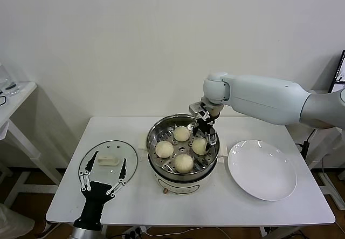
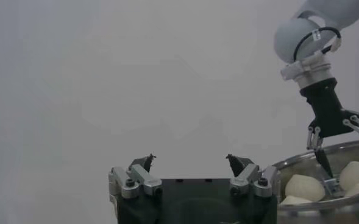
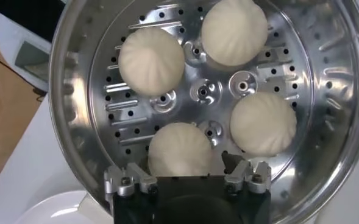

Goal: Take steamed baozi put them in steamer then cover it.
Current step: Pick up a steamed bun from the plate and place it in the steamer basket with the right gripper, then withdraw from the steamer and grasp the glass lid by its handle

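The steamer [image 1: 152, 137] stands mid-table with all four steamed baozi on its perforated tray: far [image 1: 181, 134], left [image 1: 164, 149], right [image 1: 199, 145] and near [image 1: 184, 163]. My right gripper [image 1: 207, 138] hangs inside the pot over the right baozi. In the right wrist view my right gripper [image 3: 188, 167] is open, and this baozi [image 3: 179, 149] rests on the tray between its fingers. The cover [image 1: 108, 161] lies flat on the table left of the steamer. My left gripper [image 1: 104, 174] is open and empty well above the cover, and it also shows in the left wrist view [image 2: 191, 161].
A white plate [image 1: 262, 169] lies to the right of the steamer with nothing on it. A side table [image 1: 16, 96] stands at the far left. The left wrist view shows the steamer's rim [image 2: 313, 158] and my right arm above it.
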`<state>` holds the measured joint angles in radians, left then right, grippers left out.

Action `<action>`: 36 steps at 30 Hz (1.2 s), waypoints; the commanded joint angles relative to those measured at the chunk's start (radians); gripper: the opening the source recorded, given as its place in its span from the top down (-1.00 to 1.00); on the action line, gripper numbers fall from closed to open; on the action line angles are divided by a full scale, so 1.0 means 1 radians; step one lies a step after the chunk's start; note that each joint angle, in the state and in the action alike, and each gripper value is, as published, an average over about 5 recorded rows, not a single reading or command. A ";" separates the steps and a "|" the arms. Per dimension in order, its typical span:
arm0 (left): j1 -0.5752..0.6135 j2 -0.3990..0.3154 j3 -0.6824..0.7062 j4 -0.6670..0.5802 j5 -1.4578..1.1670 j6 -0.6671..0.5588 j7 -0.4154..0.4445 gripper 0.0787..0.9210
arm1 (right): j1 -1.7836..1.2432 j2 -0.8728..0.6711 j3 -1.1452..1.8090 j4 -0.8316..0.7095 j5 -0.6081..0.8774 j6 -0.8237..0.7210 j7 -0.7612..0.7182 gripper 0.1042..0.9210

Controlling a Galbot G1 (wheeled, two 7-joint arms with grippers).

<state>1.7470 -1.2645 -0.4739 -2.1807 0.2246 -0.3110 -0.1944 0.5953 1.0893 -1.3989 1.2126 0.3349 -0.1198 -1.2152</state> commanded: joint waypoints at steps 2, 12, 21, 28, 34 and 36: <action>-0.016 0.003 -0.003 0.013 0.022 0.007 -0.012 -0.77 | -0.007 -0.133 0.171 0.098 0.032 0.026 0.031 -0.76; -0.099 0.024 -0.012 0.061 0.110 0.075 -0.063 -0.77 | -0.220 -0.326 0.378 0.197 0.174 0.268 0.988 -0.76; -0.168 0.037 0.007 0.069 0.210 0.221 -0.160 -0.77 | -0.717 -0.321 0.886 0.195 0.167 0.361 1.498 -0.76; -0.212 0.055 -0.006 0.149 0.321 0.211 -0.123 -0.77 | -1.108 -0.284 1.310 0.228 0.124 0.388 1.534 -0.76; -0.234 0.073 -0.062 0.272 0.551 0.163 -0.084 -0.77 | -1.440 -0.237 1.613 0.288 0.074 0.411 1.546 -0.76; -0.237 0.084 -0.077 0.313 0.619 0.156 -0.076 -0.77 | -1.534 -0.210 1.694 0.298 0.062 0.421 1.535 -0.76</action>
<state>1.5472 -1.2008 -0.5016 -2.0208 0.5478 -0.1440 -0.2947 -0.3926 0.8378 -0.2333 1.4516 0.4374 0.2426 0.1685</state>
